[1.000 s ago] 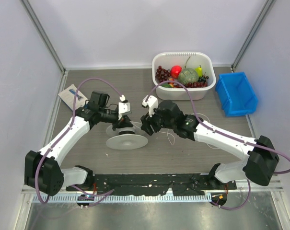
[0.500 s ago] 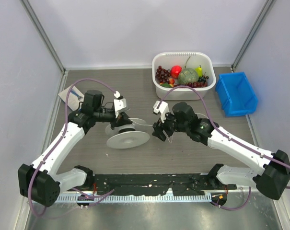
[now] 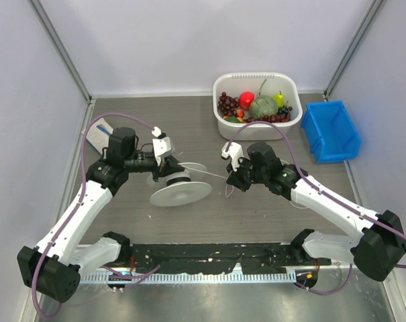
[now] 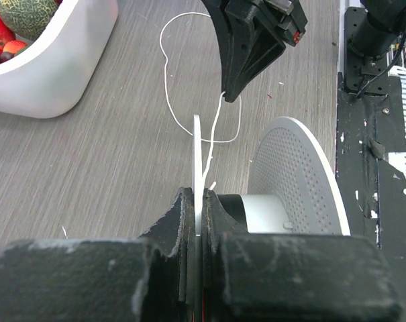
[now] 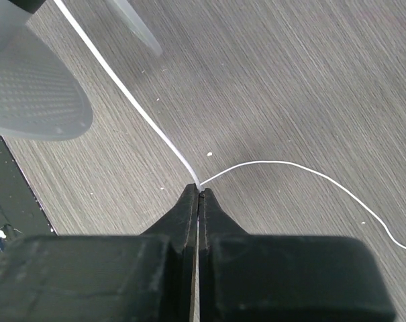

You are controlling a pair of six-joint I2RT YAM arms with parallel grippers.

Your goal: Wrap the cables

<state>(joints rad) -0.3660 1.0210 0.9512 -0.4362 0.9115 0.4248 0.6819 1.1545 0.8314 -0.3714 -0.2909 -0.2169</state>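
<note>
The cables are one thin white cord [image 3: 209, 176] stretched from the white spool [image 3: 181, 192] to my right gripper [image 3: 231, 180], which is shut on it. In the right wrist view the cord [image 5: 141, 111] enters the closed tips of that gripper [image 5: 198, 190] and trails away right over the table. My left gripper [image 3: 170, 169] is shut on the spool's thin upper flange [image 4: 200, 151], as the left wrist view shows at the gripper's tips [image 4: 201, 196]. The lower perforated flange [image 4: 300, 181] lies to the right. The cord [image 4: 213, 137] rises from the hub to the right gripper's fingertips [image 4: 225, 94].
A white tub [image 3: 256, 131] of fruit stands at the back, with a blue bin [image 3: 331, 132] to its right. A small card [image 3: 98, 129] lies at the back left. A black strip [image 3: 216, 258] runs along the near edge.
The right gripper has shut on the cord and drawn away to the right, pulling it taut. The left arm has risen a little, still holding the spool.
</note>
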